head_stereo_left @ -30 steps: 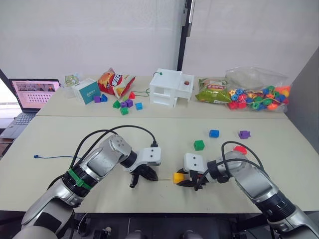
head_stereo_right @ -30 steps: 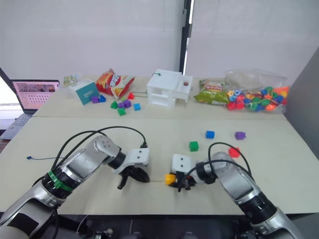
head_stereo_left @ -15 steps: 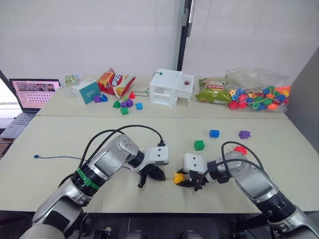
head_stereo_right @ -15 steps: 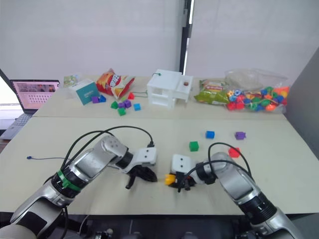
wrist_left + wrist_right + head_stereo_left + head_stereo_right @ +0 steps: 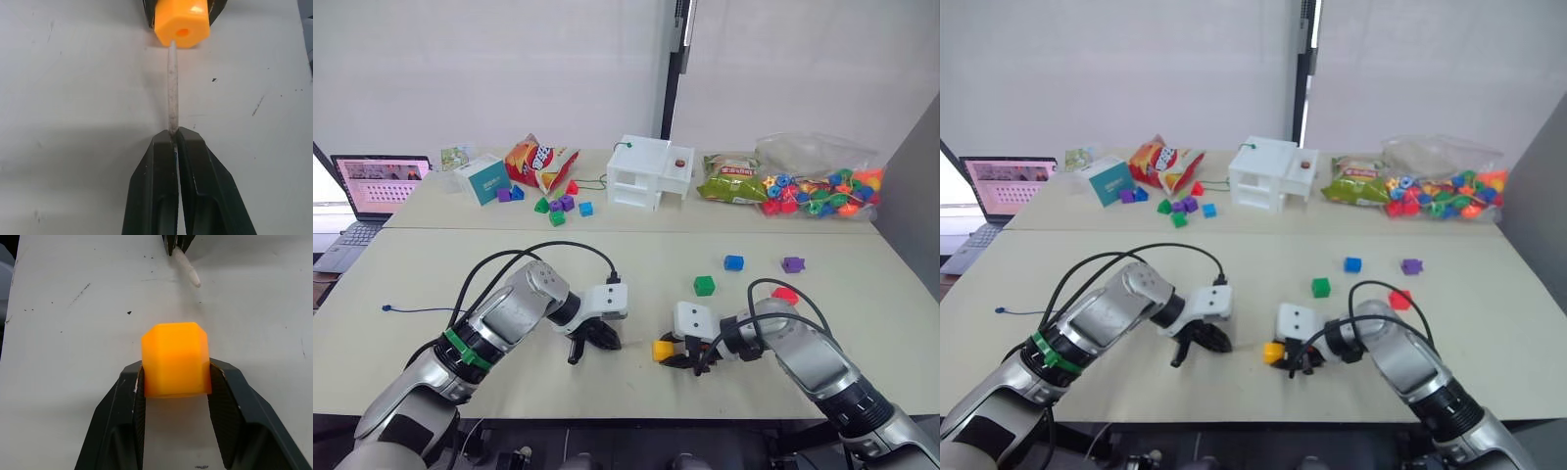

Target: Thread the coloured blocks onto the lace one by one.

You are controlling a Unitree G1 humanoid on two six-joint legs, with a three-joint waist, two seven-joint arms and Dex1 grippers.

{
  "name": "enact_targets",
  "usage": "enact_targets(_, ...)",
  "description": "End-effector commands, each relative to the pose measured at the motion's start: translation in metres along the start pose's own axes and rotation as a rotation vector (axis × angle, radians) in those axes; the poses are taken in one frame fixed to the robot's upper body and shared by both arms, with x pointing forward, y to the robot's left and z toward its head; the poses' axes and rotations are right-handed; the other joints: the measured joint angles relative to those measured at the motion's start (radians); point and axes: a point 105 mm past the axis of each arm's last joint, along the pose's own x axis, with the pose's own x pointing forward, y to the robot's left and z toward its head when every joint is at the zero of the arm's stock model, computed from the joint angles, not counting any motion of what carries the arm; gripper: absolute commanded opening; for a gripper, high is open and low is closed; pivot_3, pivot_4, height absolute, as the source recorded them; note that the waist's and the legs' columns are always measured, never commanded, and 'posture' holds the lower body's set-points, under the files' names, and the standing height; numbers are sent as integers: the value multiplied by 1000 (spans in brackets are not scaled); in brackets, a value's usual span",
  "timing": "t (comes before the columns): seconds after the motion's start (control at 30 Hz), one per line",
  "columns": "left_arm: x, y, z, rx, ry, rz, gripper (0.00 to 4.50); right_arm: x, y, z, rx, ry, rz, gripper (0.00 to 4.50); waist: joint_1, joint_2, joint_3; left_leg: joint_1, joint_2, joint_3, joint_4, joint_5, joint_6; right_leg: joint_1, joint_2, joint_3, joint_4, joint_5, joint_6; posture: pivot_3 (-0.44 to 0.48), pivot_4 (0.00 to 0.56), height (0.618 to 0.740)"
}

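At the lower centre of the left eye view, the yellow-orange block point(image 5: 663, 349) is clamped between the two fingers of the right gripper point(image 5: 674, 352), just above the near table point(image 5: 862, 323). Left of it, the left gripper point(image 5: 590, 338) is closed on the lace point(image 5: 172, 81); in the left wrist view the stiff pale tip is pinched between its fingers and points at the hole in the block, with the end still short of the block's face and not in the hole. The dark-blue end of the lace point(image 5: 386, 308) lies at the left edge of the table.

Further up, right of centre, the green block point(image 5: 704, 285), blue block point(image 5: 733, 262), purple block point(image 5: 792, 264) and red block point(image 5: 785, 293) lie loose and apart from one another.

On the far table, at the upper right, a clear bag point(image 5: 818, 181) is filled with multicoloured beads. Near the upper centre a white shelf box point(image 5: 646, 172) is seen, its contents too small to tell.

Compared with half a second ago, the left gripper has been drawn back to the left, so a wider gap lies between it and the block; the right gripper and block are unchanged.
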Motion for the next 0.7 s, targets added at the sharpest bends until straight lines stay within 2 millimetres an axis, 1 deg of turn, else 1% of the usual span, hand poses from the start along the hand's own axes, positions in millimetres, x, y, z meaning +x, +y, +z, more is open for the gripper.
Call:
enact_targets(0.03,-20,-8,2,62,104,-33,0,10,9,0,7,2,51,1273,-4,0,0,0,0,0,0,0,0,0,0,0,0,0,0,0,150,740)
enact_targets(0.1,-25,-11,-2,55,171,-56,0,12,10,1,7,-3,57,1273,-7,0,0,0,0,0,0,0,0,-1,1,1,0,0,0,0,150,740)
enact_targets(0.17,-27,-11,-3,48,218,-64,0,13,11,2,8,-5,61,1273,-7,0,0,0,0,0,0,0,0,0,1,0,0,0,-1,0,150,740)
enact_targets(0.3,-27,-11,2,26,262,-93,0,17,13,4,10,-17,64,1273,-7,0,0,0,1,0,0,0,0,0,1,0,0,0,0,0,150,740)
enact_targets(0.43,-20,-13,5,34,292,-115,0,20,15,5,17,-28,61,1273,-10,0,0,0,1,0,0,0,0,0,2,0,1,0,-1,0,150,740)
enact_targets(0.7,-8,-5,7,65,327,-98,0,19,17,6,31,-30,49,1273,-10,0,0,0,1,0,0,0,0,0,2,1,1,0,-1,0,150,740)
